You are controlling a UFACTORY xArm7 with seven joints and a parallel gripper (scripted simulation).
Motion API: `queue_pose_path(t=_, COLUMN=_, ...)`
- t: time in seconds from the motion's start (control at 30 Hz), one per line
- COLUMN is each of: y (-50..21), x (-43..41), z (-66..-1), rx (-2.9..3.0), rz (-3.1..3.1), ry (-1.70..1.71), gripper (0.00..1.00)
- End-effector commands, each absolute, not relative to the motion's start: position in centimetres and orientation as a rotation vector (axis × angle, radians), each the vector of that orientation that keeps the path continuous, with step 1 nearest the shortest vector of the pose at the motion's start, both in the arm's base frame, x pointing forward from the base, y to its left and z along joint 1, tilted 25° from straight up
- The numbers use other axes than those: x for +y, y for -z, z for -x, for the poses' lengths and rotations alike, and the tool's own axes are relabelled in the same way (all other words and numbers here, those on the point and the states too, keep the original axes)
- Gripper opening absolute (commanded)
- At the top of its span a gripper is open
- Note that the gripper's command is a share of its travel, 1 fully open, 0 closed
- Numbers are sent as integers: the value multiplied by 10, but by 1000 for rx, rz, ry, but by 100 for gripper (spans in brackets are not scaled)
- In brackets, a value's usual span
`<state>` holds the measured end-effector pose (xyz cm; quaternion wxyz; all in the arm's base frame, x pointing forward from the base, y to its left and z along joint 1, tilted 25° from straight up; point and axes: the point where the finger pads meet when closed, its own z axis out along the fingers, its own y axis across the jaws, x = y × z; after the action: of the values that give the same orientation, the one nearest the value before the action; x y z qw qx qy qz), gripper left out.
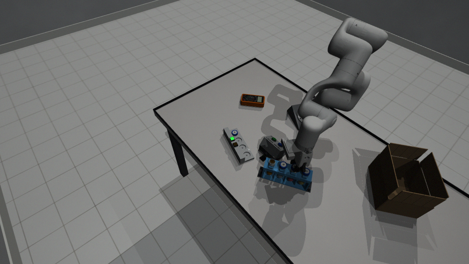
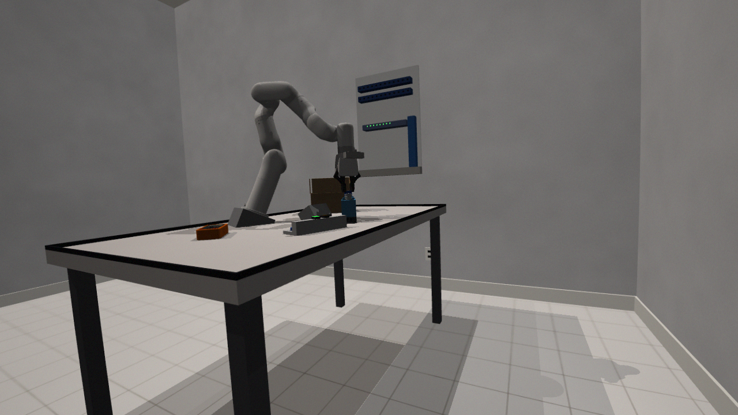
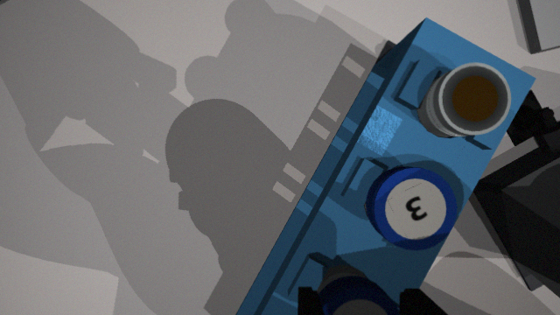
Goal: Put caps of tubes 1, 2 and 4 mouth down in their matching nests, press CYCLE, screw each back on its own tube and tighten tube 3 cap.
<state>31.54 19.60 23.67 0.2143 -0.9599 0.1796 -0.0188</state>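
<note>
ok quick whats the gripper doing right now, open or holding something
Gripper: shut on a blue cap, held over a tube in the blue decapping station, next to capped tube 3.

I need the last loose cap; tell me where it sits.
In the top view, it lies in the far-end nest of the cap tray, beside the lit green lamp, left of the key housing.

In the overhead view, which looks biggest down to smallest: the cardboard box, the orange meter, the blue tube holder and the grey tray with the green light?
1. Cardboard box, clearly largest.
2. Blue tube holder.
3. Grey cap tray, close to the holder in length but narrower, so that order is unsure.
4. Orange meter, smallest, though it lies farther from the camera.
</note>
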Motion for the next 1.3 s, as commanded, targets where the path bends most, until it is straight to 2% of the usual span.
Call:
queue_pose_path(t=0.0, y=-238, x=196, z=-317, rx=499, rz=2659, ry=57, gripper=0)
queue_pose_path(t=0.77, y=-233, x=199, z=-318, rx=499, rz=2659, ry=57, gripper=0)
queue_pose_path(t=0.8, y=-233, x=199, z=-318, rx=499, rz=2659, ry=57, gripper=46)
queue_pose_path(t=1.27, y=-233, x=199, z=-318, rx=499, rz=2659, ry=57, gripper=46)
